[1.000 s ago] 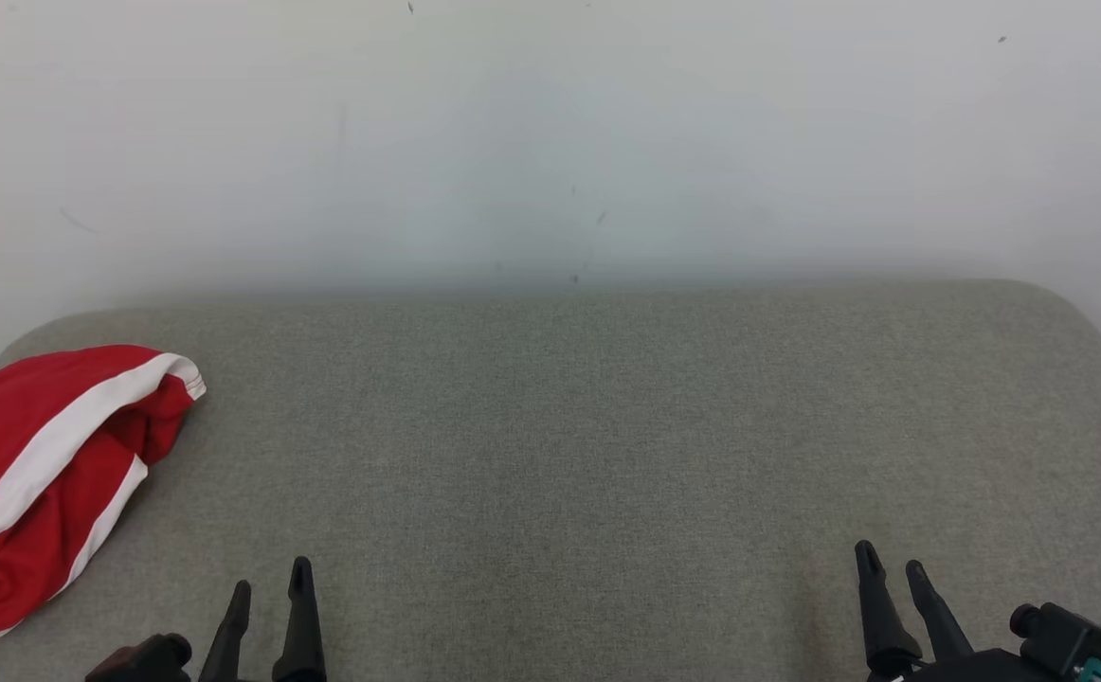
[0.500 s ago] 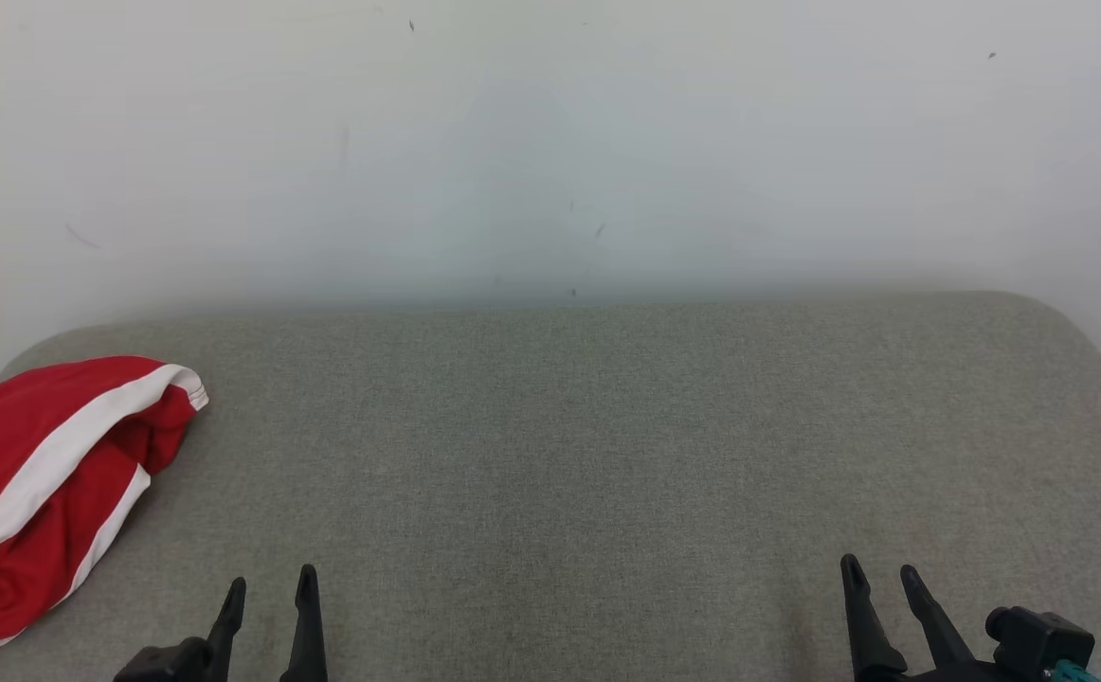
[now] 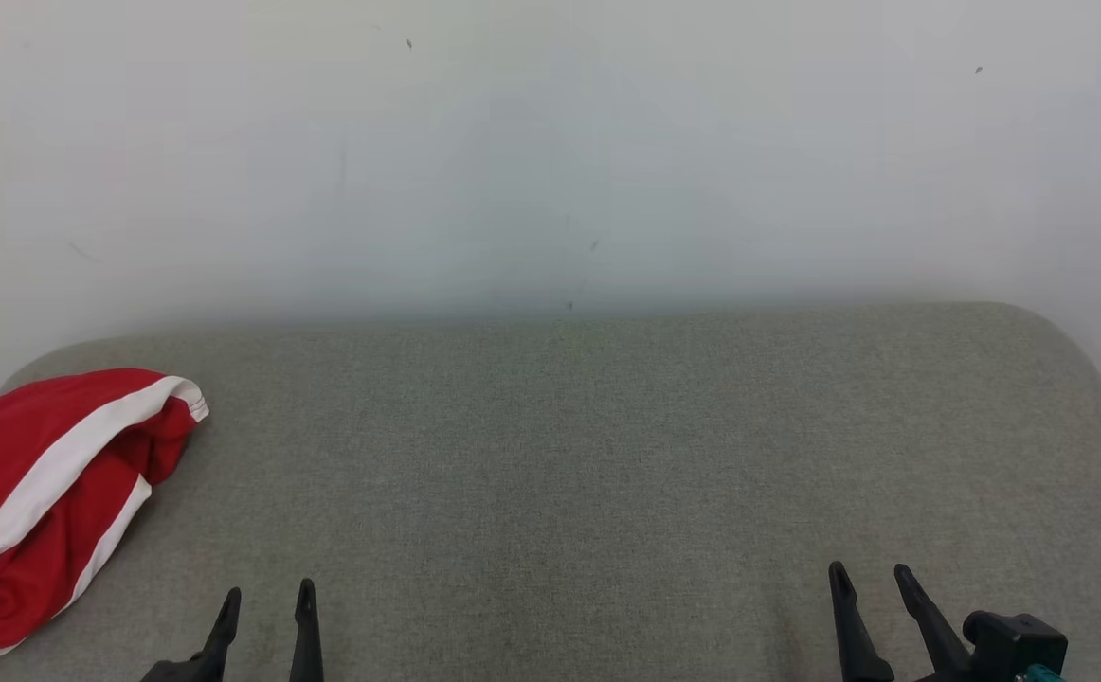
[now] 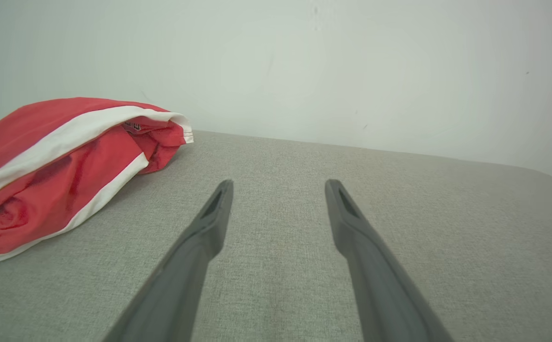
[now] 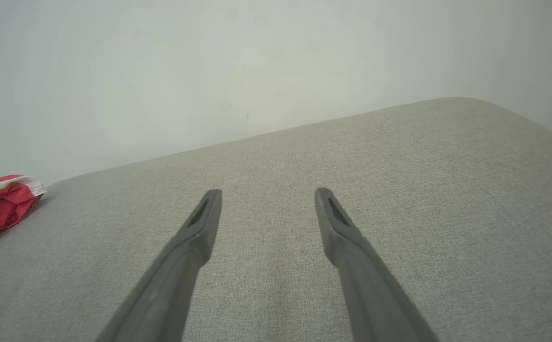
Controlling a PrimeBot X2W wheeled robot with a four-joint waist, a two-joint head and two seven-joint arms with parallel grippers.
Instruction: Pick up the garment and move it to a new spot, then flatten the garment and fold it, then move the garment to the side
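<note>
- Garment [image 3: 39, 493]: red with white stripes, bunched in a loose heap; lies at the left edge of the head view, below mid-height, on the grey fabric surface [image 3: 607, 455]; its lower left runs out of the frame
- Left wrist view: garment [image 4: 57, 166] fills the left side, upper layer lifted into an open fold with a white hem; gathered waistband at the lower left; a small label inside the fold, text too small to read
- Right wrist view: only a corner of the garment [image 5: 0, 199] at the far left edge, mid-height
- Left gripper [image 3: 267, 589]: bottom edge of the head view, left of centre; fingers spread wide, nothing between them; in its own view the gripper [image 4: 280, 183] points over bare fabric, garment to the left and apart from it
- Right gripper [image 3: 869, 568]: bottom right of the head view; likewise spread wide and empty; in its own view the gripper [image 5: 269, 191] sits over bare fabric, well apart from the garment
- Pale wall [image 3: 550, 142] across the upper half of the head view, a few small dark marks; surface has rounded far corners
</note>
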